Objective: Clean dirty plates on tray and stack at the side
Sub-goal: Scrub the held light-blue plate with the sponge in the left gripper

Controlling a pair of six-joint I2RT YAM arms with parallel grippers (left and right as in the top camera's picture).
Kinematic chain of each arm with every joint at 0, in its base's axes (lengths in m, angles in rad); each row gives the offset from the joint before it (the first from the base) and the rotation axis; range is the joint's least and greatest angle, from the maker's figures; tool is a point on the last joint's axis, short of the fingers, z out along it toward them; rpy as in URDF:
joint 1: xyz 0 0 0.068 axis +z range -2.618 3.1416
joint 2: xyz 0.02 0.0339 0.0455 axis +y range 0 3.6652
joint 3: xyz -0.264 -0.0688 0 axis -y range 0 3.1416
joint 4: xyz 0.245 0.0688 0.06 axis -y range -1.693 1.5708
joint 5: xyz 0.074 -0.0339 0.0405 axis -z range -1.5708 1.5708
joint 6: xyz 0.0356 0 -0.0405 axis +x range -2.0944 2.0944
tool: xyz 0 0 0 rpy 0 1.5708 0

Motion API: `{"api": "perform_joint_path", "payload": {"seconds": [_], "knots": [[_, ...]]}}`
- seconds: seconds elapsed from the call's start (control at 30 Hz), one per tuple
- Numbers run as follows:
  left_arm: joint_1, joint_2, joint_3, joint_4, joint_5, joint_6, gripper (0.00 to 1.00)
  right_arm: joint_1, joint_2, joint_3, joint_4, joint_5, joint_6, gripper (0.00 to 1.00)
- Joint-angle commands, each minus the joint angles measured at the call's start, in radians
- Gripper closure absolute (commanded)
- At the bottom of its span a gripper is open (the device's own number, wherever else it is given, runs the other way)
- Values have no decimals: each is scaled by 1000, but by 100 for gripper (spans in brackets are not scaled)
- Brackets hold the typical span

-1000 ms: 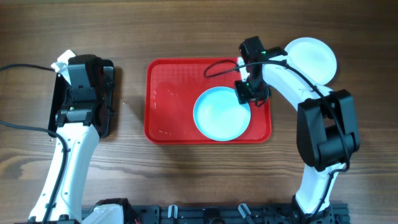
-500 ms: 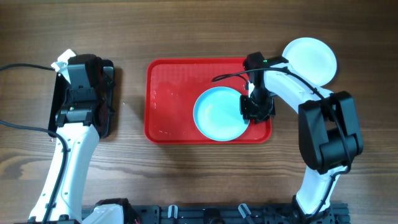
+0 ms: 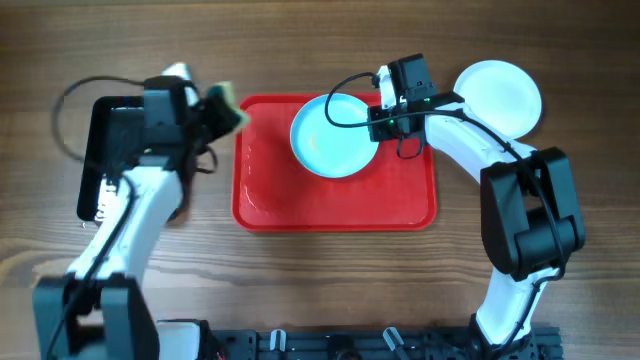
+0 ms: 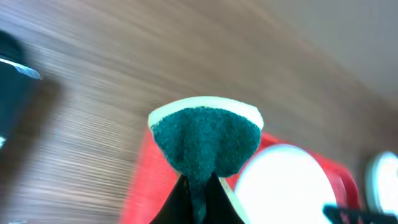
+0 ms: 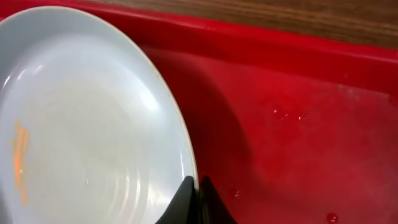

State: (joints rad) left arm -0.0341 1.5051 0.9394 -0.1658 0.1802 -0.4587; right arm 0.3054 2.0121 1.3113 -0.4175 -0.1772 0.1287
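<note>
Pinching aqua plate [image 3: 328,140] at its right rim, right hand [image 3: 373,122] closed tight; plate tilted above tray [image 3: 300,205], toward table's far edge. Left hand [image 3: 212,110] clamped on sponge [image 3: 229,102]; plate just to its right.

I have the large tray [image 3: 270,200] at the middle of the table [image 3: 320,50]. One plate [image 3: 328,135] hangs over the tray's far edge, its right rim pinched in the right gripper [image 3: 378,122]. A second plate [image 3: 500,95] lies on the table at far right, off the tray and apart from the first. The small tray [image 3: 100,150] lies at the left. Between the two trays, just left of the large tray's far-left corner, the left gripper [image 3: 212,108] holds a sponge [image 3: 228,103].
</note>
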Motion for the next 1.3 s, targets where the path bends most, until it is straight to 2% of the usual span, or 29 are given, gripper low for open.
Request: {"api": "perform_joint_path", "payload": {"seconds": [0.0,0.07,0.1,0.23,0.27,0.33,0.37,0.43,0.53,0.73,0.9,1.0,1.1,1.17,1.23,1.27], "knots": [[-124,88,-4,80,97,40,96,35,26,3,-50,-43,-15,72],[-165,111,-4,105,63,39,96,59,26,3,-66,-29,-17,65],[-180,112,-4,106,18,40,96,62,26,3,-60,10,-22,55],[-183,112,-4,107,2,40,96,61,26,3,-2,118,-81,53],[-183,112,-4,107,2,39,96,61,26,3,19,117,-84,62],[-189,112,-4,106,3,32,96,62,26,3,21,114,-58,91],[-196,112,-4,104,6,32,96,62,26,3,3,95,-34,96],[-220,113,-4,95,9,32,96,63,26,3,-27,52,27,96],[-276,172,-4,100,9,-91,96,76,26,3,-31,38,206,96],[-363,327,-4,227,2,-104,96,146,26,3,-36,19,249,96],[-354,382,-4,119,-333,-95,96,145,26,3,-39,25,240,96],[-340,382,-4,62,-649,-93,96,145,26,3,-40,62,238,96],[-327,362,-3,60,-802,45,96,145,26,3,-45,65,238,96],[-327,300,-3,85,-770,55,96,145,26,3,-45,65,238,96],[-327,235,-3,111,-498,55,96,145,26,3,-47,65,238,96],[-327,212,-3,130,-279,55,96,145,26,3,-48,65,238,96]]}}
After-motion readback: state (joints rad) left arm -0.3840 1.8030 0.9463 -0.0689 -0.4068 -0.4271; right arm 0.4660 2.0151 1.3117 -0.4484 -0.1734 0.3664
